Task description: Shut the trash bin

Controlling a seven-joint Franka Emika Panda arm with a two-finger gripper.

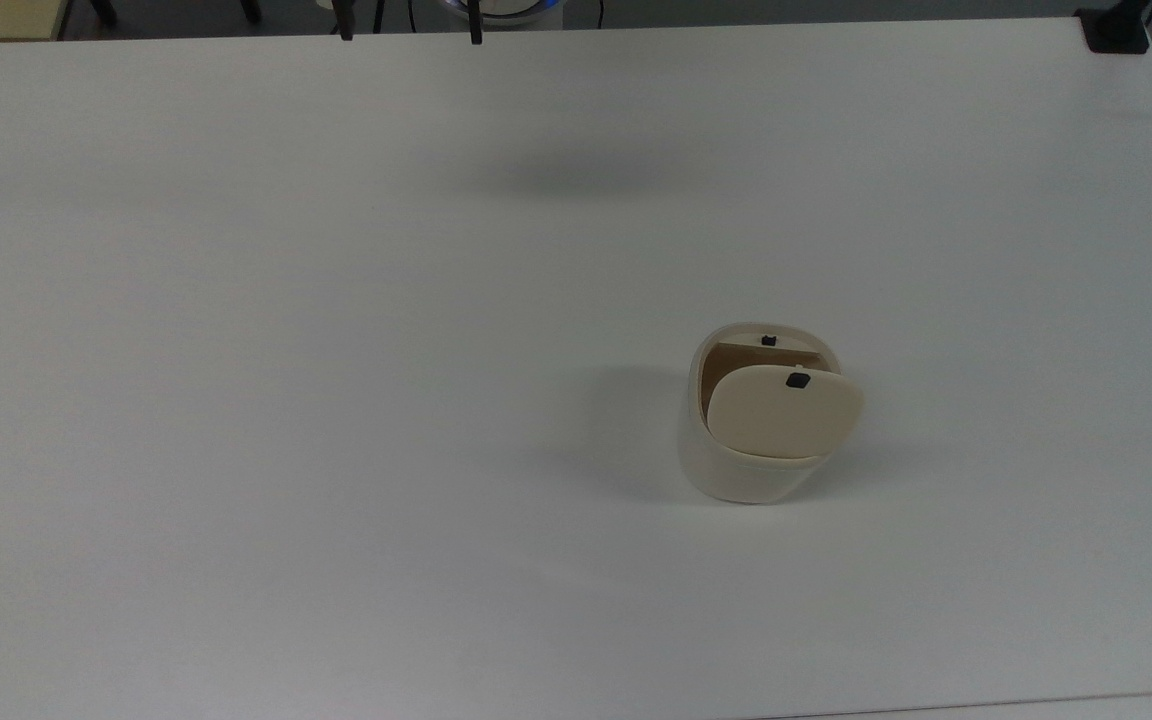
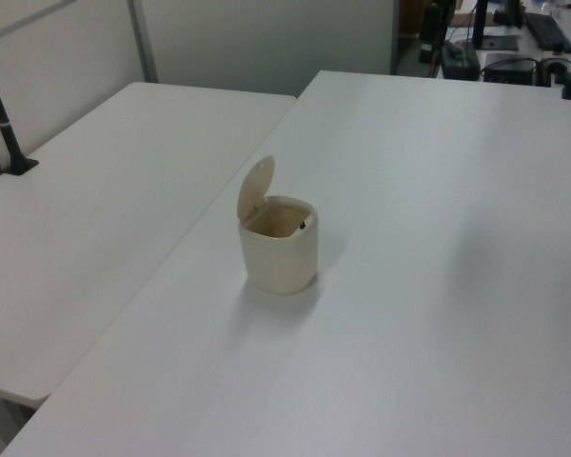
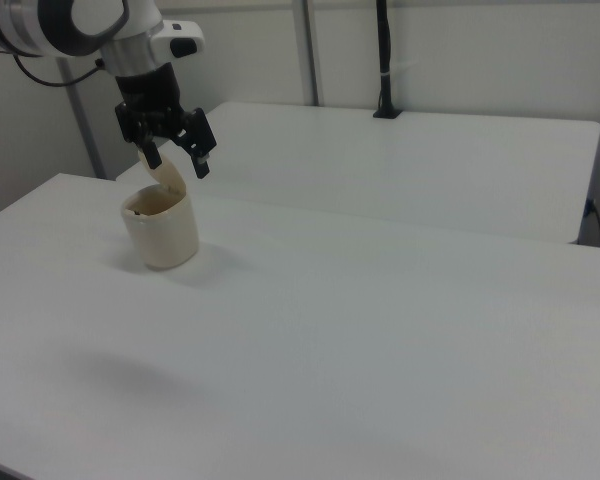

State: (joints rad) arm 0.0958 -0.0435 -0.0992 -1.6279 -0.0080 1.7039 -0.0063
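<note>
Top view first: wide white laminate tabletop [image 1: 336, 400], bare apart from the task's thing. Second white table [image 2: 105, 209] alongside it, on the left view's left, with a black clamp post [image 2: 2, 114] at its far edge.

Next in size, the white-and-black robot arm [image 3: 70, 25], reaching in from the right view's upper left. Below it the small cream-white rounded-square plastic trash bin [image 1: 751, 450], standing on the top view's right of centre, upright, well apart from every edge. Brownish inside visible, so not yet closed.

Then the beige hinged lid [image 2: 256, 188], raised almost upright at the rim on the left view's left. Black two-finger end effector [image 3: 175, 152] high above the table and in front of it in the right view, fingers spread apart, holding nothing.

Smallest, the black square tab [image 1: 797, 381] on the lid.

For a good closing, probably best to push from the lid's outer face, near its free top edge, far from the hinge. Slow and downward, otherwise risk of sliding or tipping the light bin.
</note>
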